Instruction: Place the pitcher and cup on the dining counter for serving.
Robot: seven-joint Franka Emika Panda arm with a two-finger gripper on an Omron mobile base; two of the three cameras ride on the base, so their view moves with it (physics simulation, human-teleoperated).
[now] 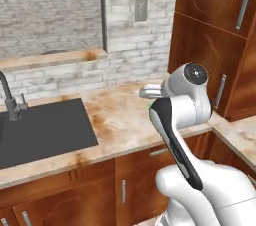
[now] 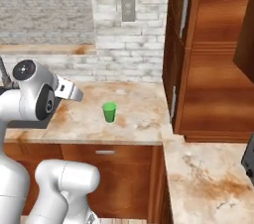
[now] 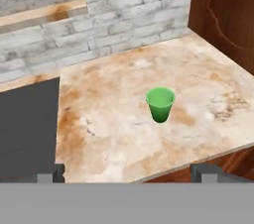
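The cup (image 3: pixel 160 104) stands upright on the tabletop (image 3: pixel 114 119), beside the black sink (image 3: pixel 25 129) on the side toward the wooden cabinet (image 3: pixel 223 15), well apart from either and set back from the front edge. From the fingers (image 3: pixel 52 174), which stand wide apart with nothing between them, the cup lies ahead and below, roughly centred in the gap and slightly toward the cabinet-side tip. Its long axis is vertical, so reaching it likely calls for a forward-and-down move to straddle it.
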